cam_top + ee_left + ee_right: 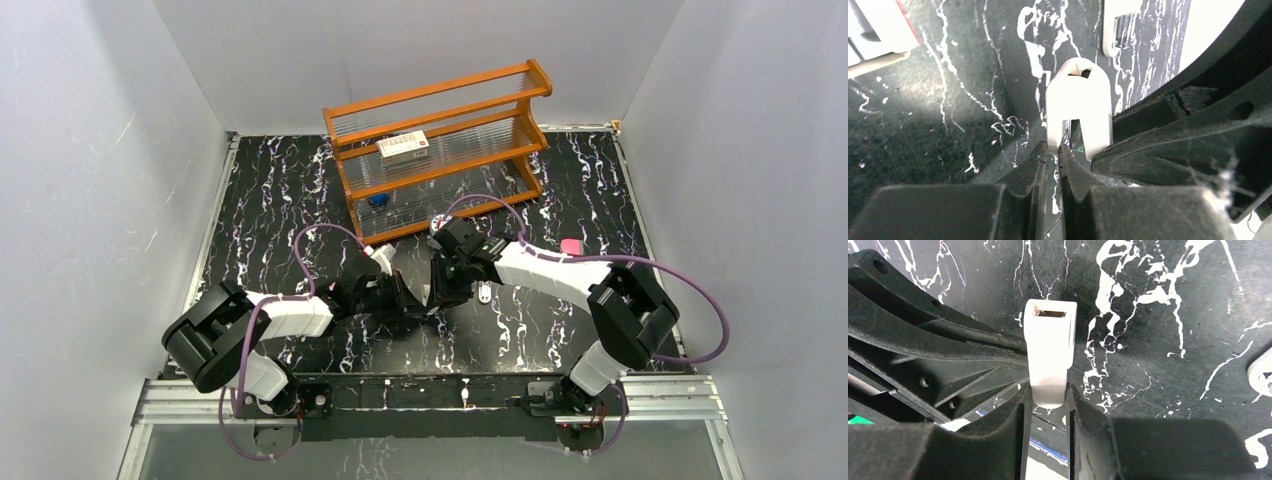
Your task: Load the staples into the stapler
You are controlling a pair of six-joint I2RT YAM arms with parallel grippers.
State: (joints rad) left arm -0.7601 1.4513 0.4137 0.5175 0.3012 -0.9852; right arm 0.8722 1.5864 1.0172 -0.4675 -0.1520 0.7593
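The white mini stapler (1079,102) hangs between both grippers over the middle of the mat. My left gripper (1052,147) is shut on one thin side wall of its forked end. My right gripper (1050,392) is shut on the rounded end of a white stapler part (1050,352) whose open far end shows a metal channel. In the top view the left gripper (416,312) and right gripper (441,290) meet tip to tip and hide the stapler. No grey staple block shows in any view.
A loose white piece (484,292) lies on the mat just right of the grippers; it also shows in the left wrist view (1120,30). A white cable fitting with a red end sits beside the left wrist. A peach stapler (570,246) lies at right. The wooden rack (440,150) holds a red-and-white box (403,147).
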